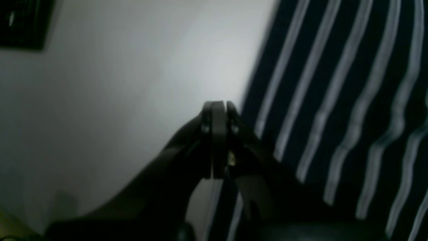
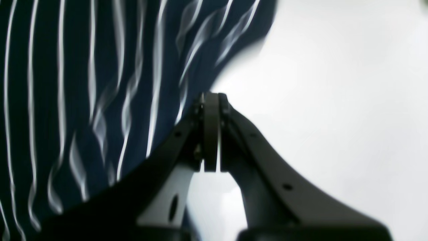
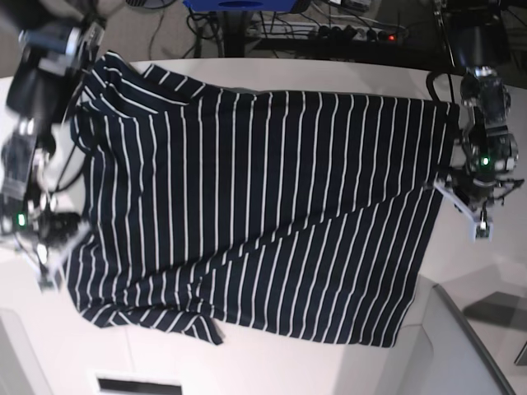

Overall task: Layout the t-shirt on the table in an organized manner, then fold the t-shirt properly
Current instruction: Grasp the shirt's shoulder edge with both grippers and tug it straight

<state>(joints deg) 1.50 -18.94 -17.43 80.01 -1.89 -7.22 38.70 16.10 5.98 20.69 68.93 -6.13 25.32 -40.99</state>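
In the left wrist view, the left gripper [image 1: 219,107] filled the lower centre, jaws pressed together with nothing visibly between them, beside the shirt's [image 1: 334,100] edge at the right of the frame. In the right wrist view, the right gripper [image 2: 211,98] was likewise closed at the shirt's rippled edge; whether it pinched fabric could not be told. In the base view, the shirt lay spread across the middle of the white table [image 3: 346,74], dark navy with thin white stripes. A diagonal crease crossed its middle, a corner was folded at the lower left, and a sleeve reached the upper left.
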